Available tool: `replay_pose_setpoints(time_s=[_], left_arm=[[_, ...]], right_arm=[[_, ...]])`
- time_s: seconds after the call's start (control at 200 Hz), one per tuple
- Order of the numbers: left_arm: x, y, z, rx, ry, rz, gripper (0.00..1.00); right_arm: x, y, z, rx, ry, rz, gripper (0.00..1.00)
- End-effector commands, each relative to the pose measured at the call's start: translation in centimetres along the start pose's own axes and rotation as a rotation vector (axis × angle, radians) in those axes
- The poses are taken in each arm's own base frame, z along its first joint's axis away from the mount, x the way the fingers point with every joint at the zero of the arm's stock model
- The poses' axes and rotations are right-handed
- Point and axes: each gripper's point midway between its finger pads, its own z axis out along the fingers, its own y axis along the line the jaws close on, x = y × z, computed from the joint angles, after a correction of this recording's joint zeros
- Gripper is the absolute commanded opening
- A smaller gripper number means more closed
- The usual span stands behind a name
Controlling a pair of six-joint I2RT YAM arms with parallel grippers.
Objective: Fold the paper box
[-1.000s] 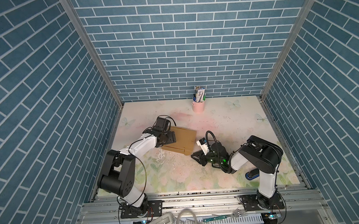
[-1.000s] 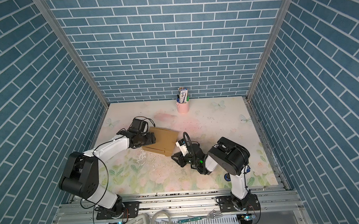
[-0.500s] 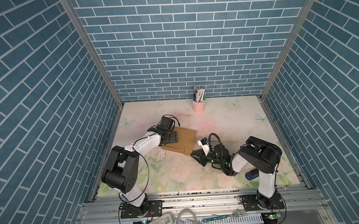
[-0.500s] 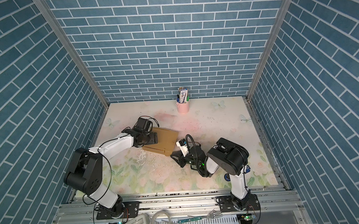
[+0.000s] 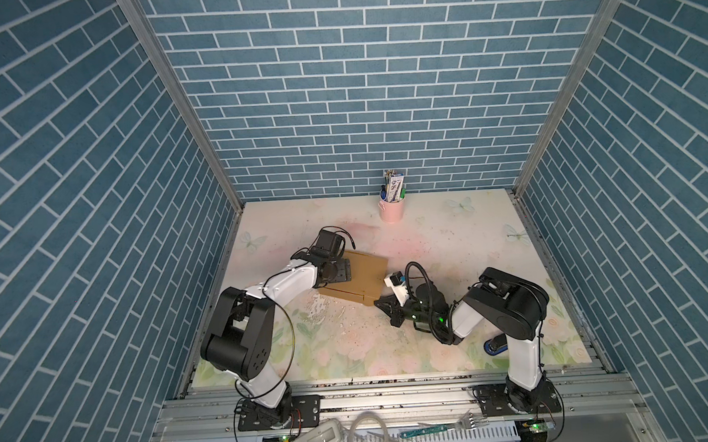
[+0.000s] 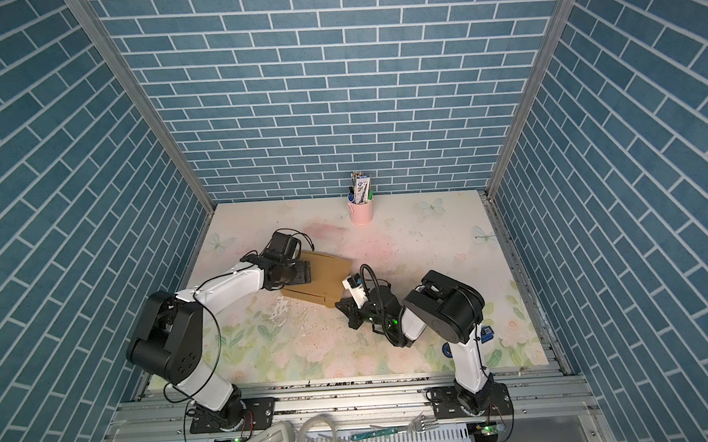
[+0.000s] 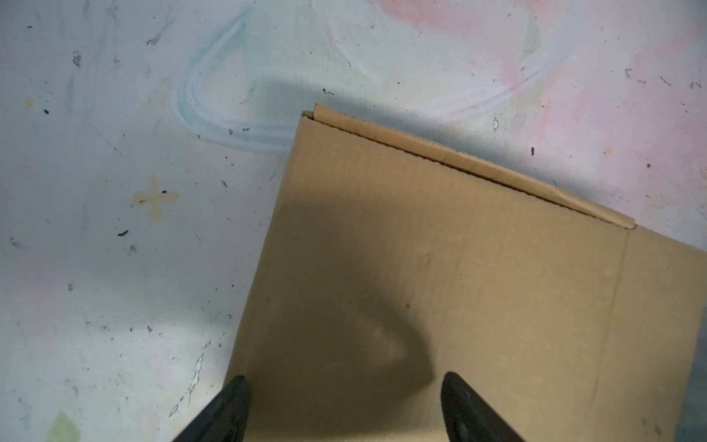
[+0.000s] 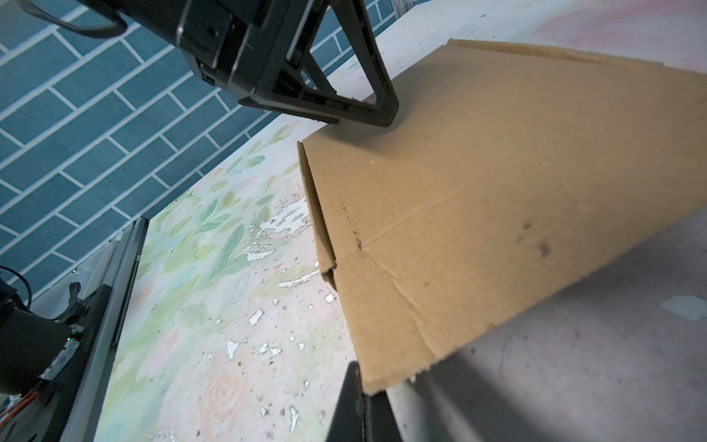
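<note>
Left gripper over the paper box — right gripper at its corner

Table free beyond paper box; cup behind

The paper box — plain brown corrugated cardboard, folded shallow, creased — lies beneath the spread fingers of the left gripper, 1 loose corner just at the closed tips of the right gripper.
</note>
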Motion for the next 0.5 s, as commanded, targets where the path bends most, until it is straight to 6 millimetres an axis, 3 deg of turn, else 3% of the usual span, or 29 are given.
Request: replay_pose_setpoints(time_s=[0.0, 0.495], left_arm=[[2.22, -0.83, 1.27, 0.033, 0.089, 0.017, 0.8], [2.67, -1.46, 1.53, 0.043, 0.103, 0.03, 0.8]], right_arm=[[-0.34, -0.66, 0.21, 0.048, -0.006, -0.068, 0.02], [-0.84, -0.47, -0.5, 0.147, -0.036, -0.199, 0.0]])
